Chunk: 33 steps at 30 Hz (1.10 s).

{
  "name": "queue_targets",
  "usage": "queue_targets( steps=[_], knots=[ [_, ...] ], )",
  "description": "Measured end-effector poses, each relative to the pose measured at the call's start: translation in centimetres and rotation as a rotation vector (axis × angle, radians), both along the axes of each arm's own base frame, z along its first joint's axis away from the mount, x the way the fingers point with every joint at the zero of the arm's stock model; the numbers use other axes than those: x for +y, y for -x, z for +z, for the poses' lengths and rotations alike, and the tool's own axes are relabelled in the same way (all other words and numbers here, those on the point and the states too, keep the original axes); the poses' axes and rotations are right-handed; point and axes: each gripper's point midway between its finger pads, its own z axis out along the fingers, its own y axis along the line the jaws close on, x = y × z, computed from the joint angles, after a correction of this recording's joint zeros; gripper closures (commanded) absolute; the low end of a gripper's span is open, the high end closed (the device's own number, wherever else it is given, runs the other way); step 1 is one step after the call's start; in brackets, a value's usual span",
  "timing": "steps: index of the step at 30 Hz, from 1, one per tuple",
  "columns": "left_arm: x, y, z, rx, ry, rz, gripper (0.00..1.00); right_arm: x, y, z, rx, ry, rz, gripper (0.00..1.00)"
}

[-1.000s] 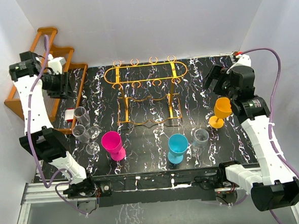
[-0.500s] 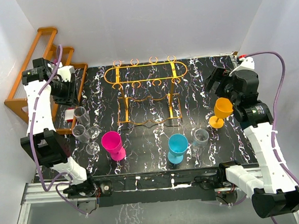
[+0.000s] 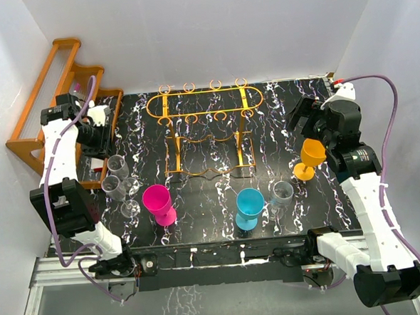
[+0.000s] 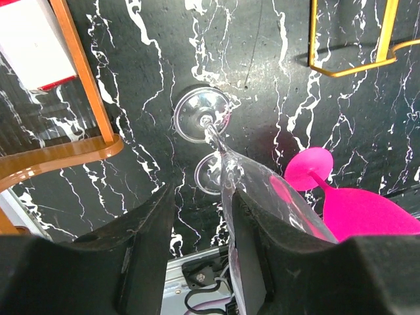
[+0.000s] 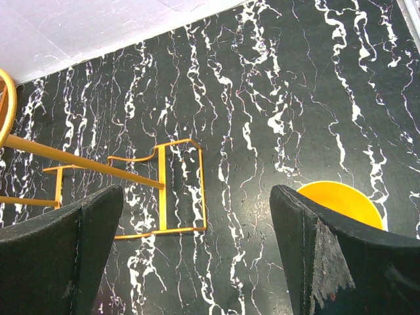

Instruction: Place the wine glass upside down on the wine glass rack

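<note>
The left gripper [image 4: 203, 220] hangs over the left edge of the bench [image 3: 273, 136], its fingers partly spread and grasping nothing. Through the gap between them the dark marbled surface shows, and below it the metal rail of the near edge. A clear wine glass [image 4: 226, 161] stands upright just below. Its bowl overlaps the right finger in the left wrist view, and whether they touch cannot be told. A second clear foot [image 4: 210, 174] sits just beside it. The brown wooden stepped rack [image 4: 85, 98] runs along the left edge, close to the fingers. A pink glass [image 4: 367, 213] stands nearer the middle of the front edge.

The wine glass rack [image 3: 205, 103], of thin gold wire, stands at the middle of the back edge, and no glass hangs on it. A strip of bare marble separates it from the front row, where a blue glass [image 3: 249, 203] and a grey glass [image 3: 281, 192] stand upright.

The right gripper [image 5: 197, 262] hovers near the right back corner, spread wide and released, with bare bench under it. A yellow glass [image 3: 312, 153] stands upright just in front of it, near the right edge.
</note>
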Motion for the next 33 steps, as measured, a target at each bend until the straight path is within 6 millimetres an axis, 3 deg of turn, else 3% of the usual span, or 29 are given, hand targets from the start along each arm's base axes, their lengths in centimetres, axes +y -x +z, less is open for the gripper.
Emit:
queue_targets(
  steps=[13,18,27,33],
  knots=[
    [0.7,-0.4,-0.5,-0.018,-0.038,0.01,0.56,0.0,0.0,0.0,-0.001,0.0,0.0,0.02],
    [1.4,-1.5,1.3,-0.073,-0.077,0.024,0.54,0.0,0.0,0.0,-0.001,0.0,0.0,0.02],
    [2.2,-3.2,6.7,-0.21,-0.124,0.038,0.52,0.0,0.0,0.0,0.0,0.0,0.0,0.02],
    [1.3,-2.2,7.2,-0.188,-0.088,0.013,0.51,0.0,0.0,0.0,0.0,-0.001,0.002,0.02]
  ],
)
